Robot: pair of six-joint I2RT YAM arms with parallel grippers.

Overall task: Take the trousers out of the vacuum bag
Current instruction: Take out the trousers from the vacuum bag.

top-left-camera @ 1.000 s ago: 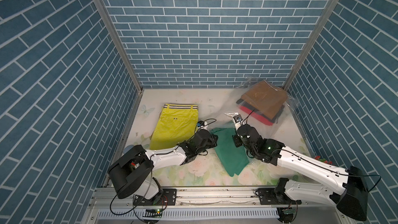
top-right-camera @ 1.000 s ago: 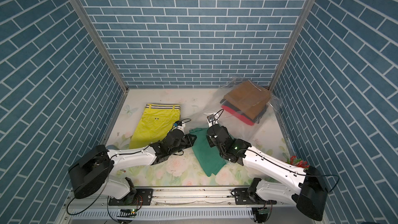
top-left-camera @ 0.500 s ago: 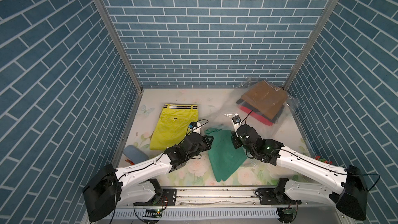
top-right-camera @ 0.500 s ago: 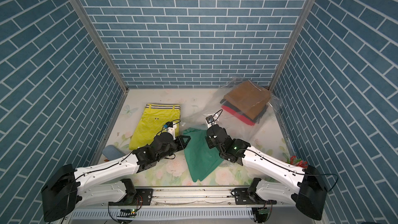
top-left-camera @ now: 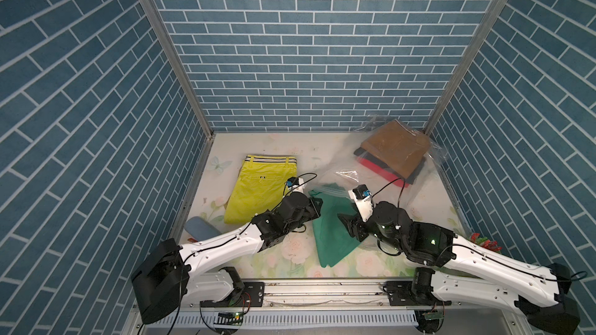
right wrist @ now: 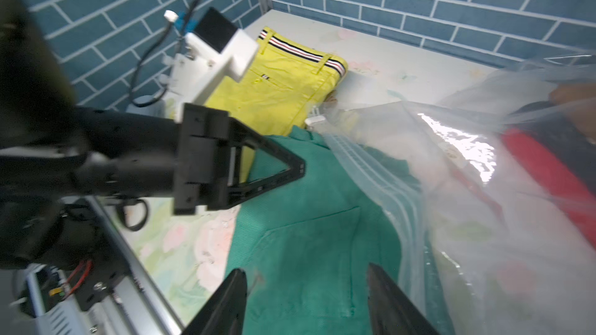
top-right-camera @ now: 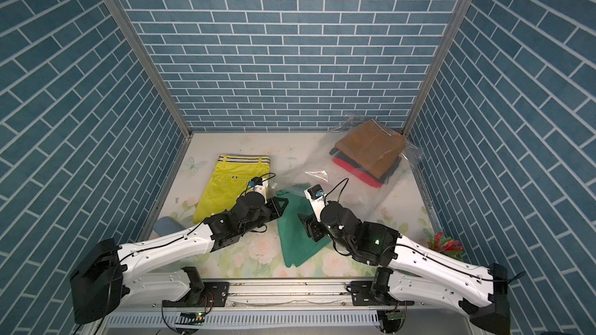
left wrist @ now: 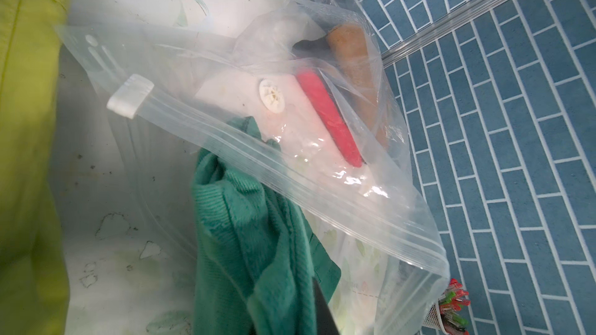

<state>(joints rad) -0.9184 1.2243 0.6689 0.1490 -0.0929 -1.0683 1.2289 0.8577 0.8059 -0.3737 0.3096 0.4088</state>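
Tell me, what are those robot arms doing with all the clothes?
They are emptying trousers from a clear vacuum bag. The left claw is shut on the green trousers, which lie mostly out, one end under the bag's zip edge. The right claw hangs open just above them. The lime-yellow trousers lie flat on the table, already out. Brown trousers and red trousers are stacked inside the bag.

Blue brick-patterned walls (top-left-camera: pixel 306 43) enclose a floral-printed tabletop (top-left-camera: pixel 283 151) on three sides. A grey-blue oval case (top-left-camera: pixel 201 227) lies by the left wall near the front. Red and green clips (top-right-camera: pixel 446 242) fill a white mesh pot (left wrist: pixel 433 319) by the right wall. A metal rail (top-left-camera: pixel 322 291) runs along the front edge.
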